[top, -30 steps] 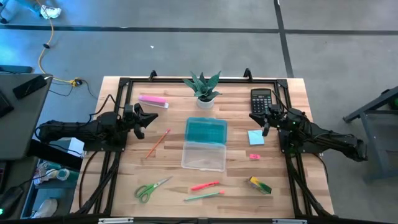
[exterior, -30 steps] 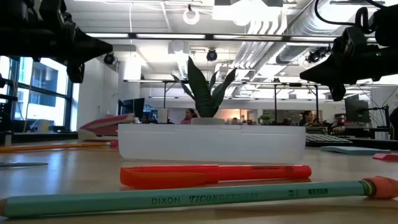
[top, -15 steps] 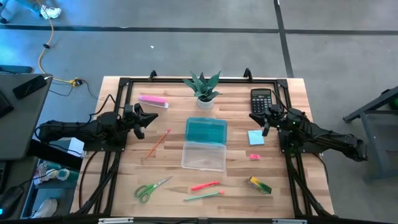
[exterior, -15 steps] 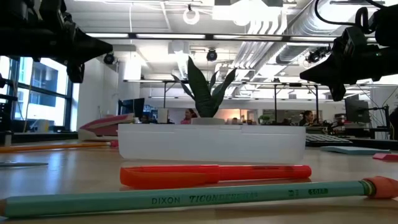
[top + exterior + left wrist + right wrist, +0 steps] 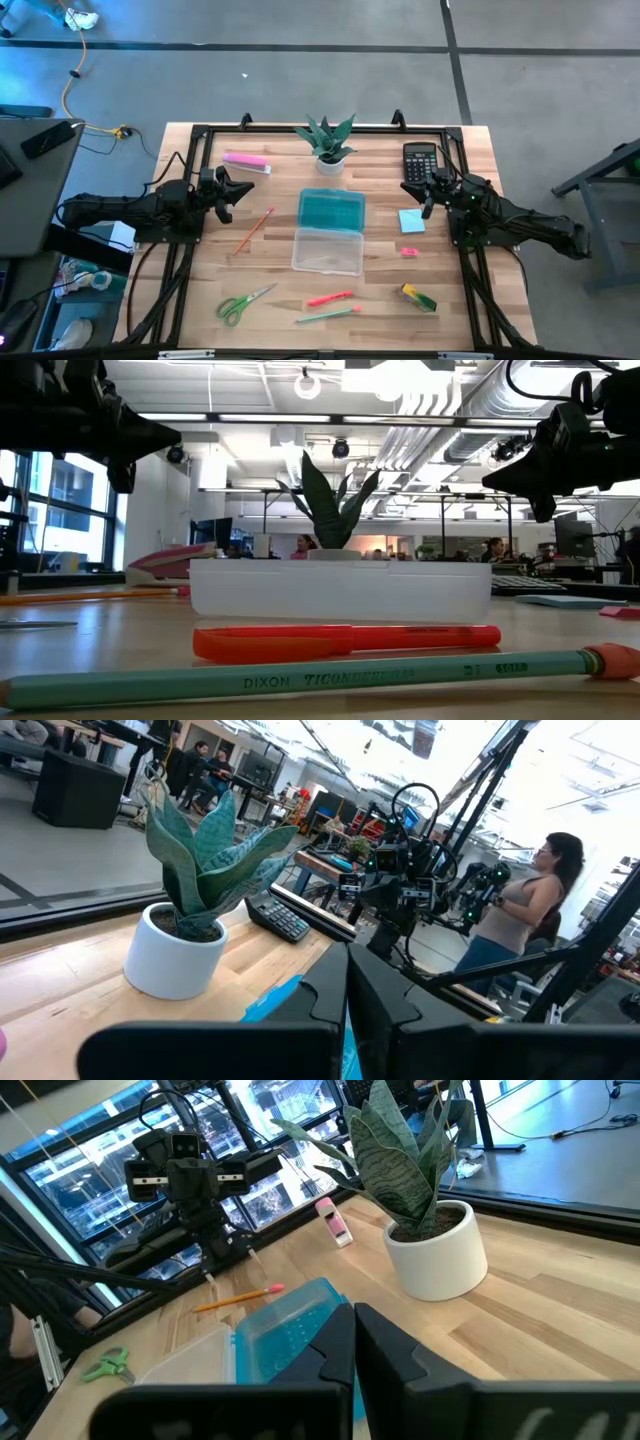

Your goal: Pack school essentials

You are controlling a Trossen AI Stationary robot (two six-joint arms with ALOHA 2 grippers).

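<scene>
We see the left gripper [image 5: 232,190] near the table's [image 5: 380,300] left edge and the right gripper [image 5: 418,193] near its right edge, both held above the wood with fingers closed together and nothing between them. An open case lies at the table's centre: a teal lid [image 5: 332,210] toward the far edge, a clear tray [image 5: 328,250] toward the near edge.

The school essentials all lie loose on the table, outside the case:
- the orange pencil [image 5: 254,231] lies left of the case;
- the green-handled scissors [image 5: 241,303] lie toward the near left corner;
- the pink-red pen [image 5: 329,298] and green pencil [image 5: 328,315] lie side by side by the near edge;
- the yellow-green block [image 5: 418,297] lies toward the near right corner;
- the tiny pink eraser [image 5: 409,251] and light-blue note pad [image 5: 411,220] lie right of the case.

A potted plant [image 5: 327,140], black calculator [image 5: 420,160] and pale-pink bar [image 5: 246,160] line the far edge.
</scene>
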